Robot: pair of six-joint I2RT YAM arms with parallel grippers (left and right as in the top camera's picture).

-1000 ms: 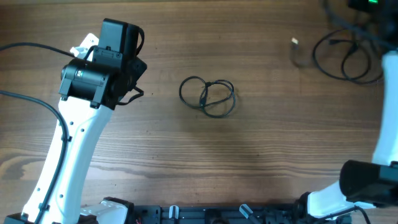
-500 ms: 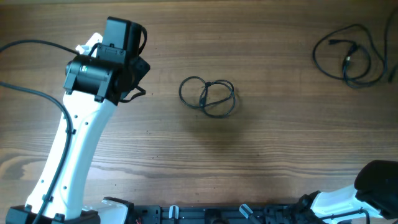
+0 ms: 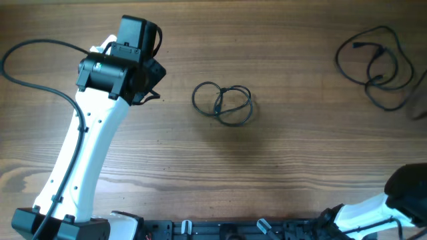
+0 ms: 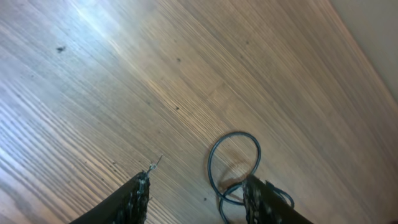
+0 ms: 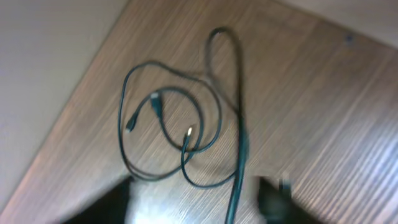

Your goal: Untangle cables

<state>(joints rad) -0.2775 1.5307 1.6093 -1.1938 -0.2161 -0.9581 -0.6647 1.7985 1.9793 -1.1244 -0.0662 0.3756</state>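
Observation:
A small bundle of looped black cables [image 3: 223, 103] lies mid-table. In the left wrist view its round loop [image 4: 233, 160] sits just ahead of the right finger. My left gripper [image 4: 198, 196] is open with bare wood between its fingers [image 4: 140, 191]; its arm [image 3: 113, 73] stands left of the bundle. A second loose black cable [image 3: 372, 63] sprawls at the top right. The blurred right wrist view shows that cable's loops [image 5: 166, 127] and one strand [image 5: 239, 180] running down between the spread fingers of my right gripper [image 5: 196, 200], which is open.
The table's edge and a pale surface beyond it [image 5: 56, 68] run close behind the right-hand cable. The right arm's base [image 3: 400, 197] sits at the lower right corner. A black rail [image 3: 220, 230] lines the front edge.
The right arm pulled back from the top right and its gripper opened, leaving the cable lying there. The left arm shifted slightly right and away.

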